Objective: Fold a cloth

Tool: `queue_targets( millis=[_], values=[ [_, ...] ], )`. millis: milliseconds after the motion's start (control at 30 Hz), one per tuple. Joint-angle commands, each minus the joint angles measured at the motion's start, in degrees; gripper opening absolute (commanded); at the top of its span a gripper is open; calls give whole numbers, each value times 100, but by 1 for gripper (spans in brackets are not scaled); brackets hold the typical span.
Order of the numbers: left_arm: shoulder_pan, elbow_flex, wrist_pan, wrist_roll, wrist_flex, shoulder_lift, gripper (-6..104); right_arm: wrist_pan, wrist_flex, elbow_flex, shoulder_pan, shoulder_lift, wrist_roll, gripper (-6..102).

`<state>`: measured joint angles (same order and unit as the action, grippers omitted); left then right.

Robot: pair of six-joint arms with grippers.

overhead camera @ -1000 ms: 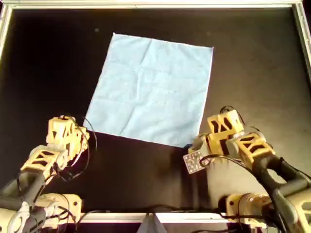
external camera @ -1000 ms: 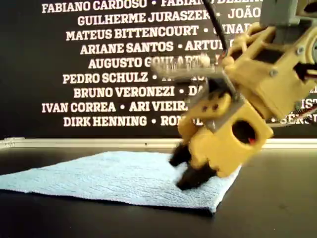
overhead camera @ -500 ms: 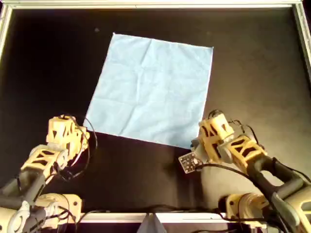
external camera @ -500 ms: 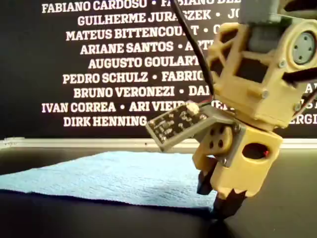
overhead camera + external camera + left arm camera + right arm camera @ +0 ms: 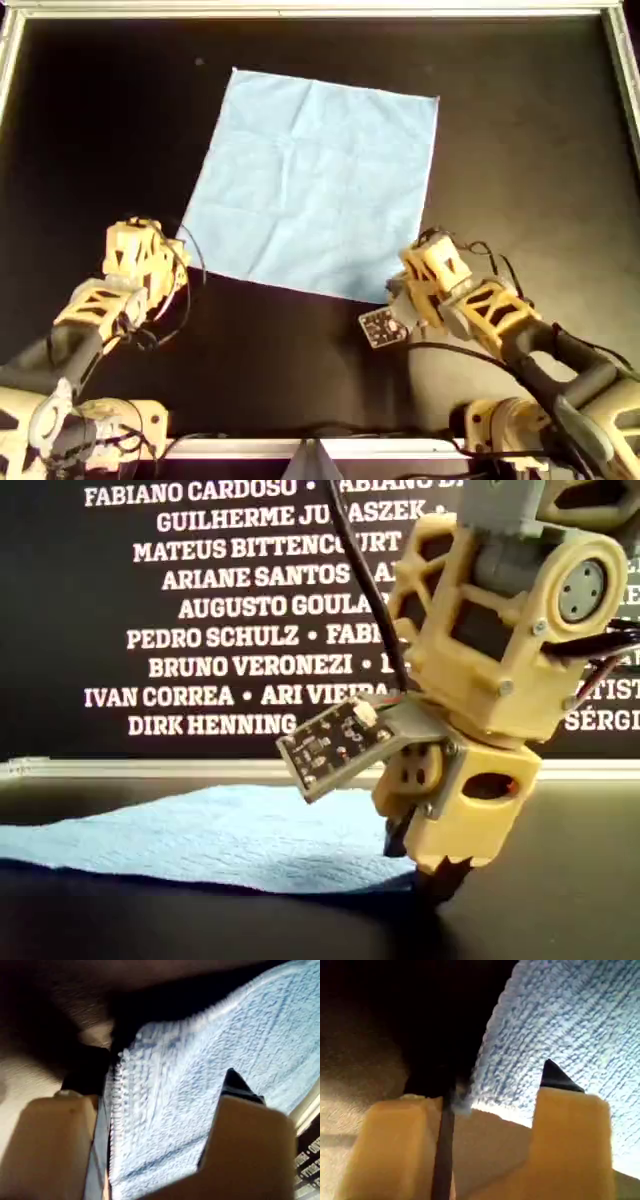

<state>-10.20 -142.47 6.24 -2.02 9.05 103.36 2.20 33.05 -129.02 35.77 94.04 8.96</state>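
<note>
Blurred wrist views, even overhead light

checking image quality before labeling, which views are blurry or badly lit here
Overhead view: sharp, evenly lit, the cloth reads clearly on the black table. Exterior view: wall lettering crisp, a dark shadow under the cloth's near edge. Both wrist views: soft close-up focus, bright glare on the weave, fingers blurred.

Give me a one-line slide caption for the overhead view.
Two yellow arms reach the near corners of the flat pale-blue cloth on the black table.

Black table [image 5: 520, 150] under flat cloth [image 5: 315, 180]
</note>
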Motion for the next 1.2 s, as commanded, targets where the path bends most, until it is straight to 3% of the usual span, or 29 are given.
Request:
queue_targets(
  millis=[0, 333, 433, 533, 633, 800, 967, 1167],
  values=[
    [141, 123, -44, -26, -44, -18, 77, -44, -141, 413, 35, -229, 0, 70],
    [141, 132, -44, -35, -35, -26, 75, -18, -141, 589, -35, -281, 9, 70],
    [132, 141, -44, -44, -35, -97, 64, 35, -141, 589, -18, -281, 9, 69],
    [105, 211, 35, -44, -44, -114, 44, -26, -141, 589, -35, -281, 9, 67],
    [97, 352, 70, -35, -123, -114, 24, -26, -141, 589, -53, -211, 9, 56],
    [70, 378, 70, 62, -132, -62, -2, 44, -141, 598, -53, -149, 9, 25],
    [53, 325, 70, 62, -132, -114, 0, 53, -158, 606, -53, -272, 9, -4],
    [53, 264, 70, 62, -114, -26, -1, 53, -158, 598, -53, -105, 9, 1]
  ],
)
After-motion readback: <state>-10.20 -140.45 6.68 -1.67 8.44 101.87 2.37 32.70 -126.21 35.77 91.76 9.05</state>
